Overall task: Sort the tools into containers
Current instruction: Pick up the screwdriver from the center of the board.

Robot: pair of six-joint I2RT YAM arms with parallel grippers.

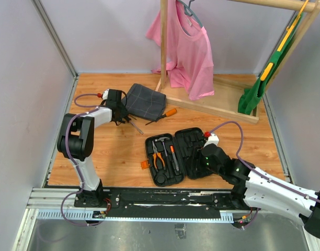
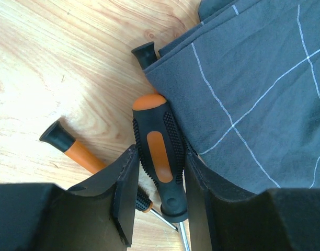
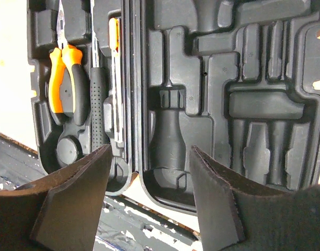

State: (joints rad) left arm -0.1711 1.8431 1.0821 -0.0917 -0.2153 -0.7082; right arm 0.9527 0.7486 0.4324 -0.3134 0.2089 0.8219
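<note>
The black tool case (image 1: 194,137) lies open at the table's middle. Its left half holds orange-handled pliers (image 1: 159,158), a hammer (image 1: 162,140) and a slim utility knife; all three also show in the right wrist view, with the pliers (image 3: 63,86) at its left. My right gripper (image 1: 206,152) is open and empty over the case's right half (image 3: 228,104), whose moulded slots are bare. My left gripper (image 1: 120,113) is at the far left beside the grey checked cloth (image 1: 145,101). Its fingers (image 2: 123,188) are shut on a black-and-orange screwdriver handle (image 2: 157,149) lying against the cloth edge.
Two more screwdrivers lie by the left gripper, one orange-shafted (image 2: 71,149), one half under the cloth (image 2: 144,54). Another orange-handled screwdriver (image 1: 168,113) lies right of the cloth. A wooden rack (image 1: 212,104) with a pink shirt (image 1: 189,52) stands behind. The case's orange clasp (image 1: 144,164) sticks out left.
</note>
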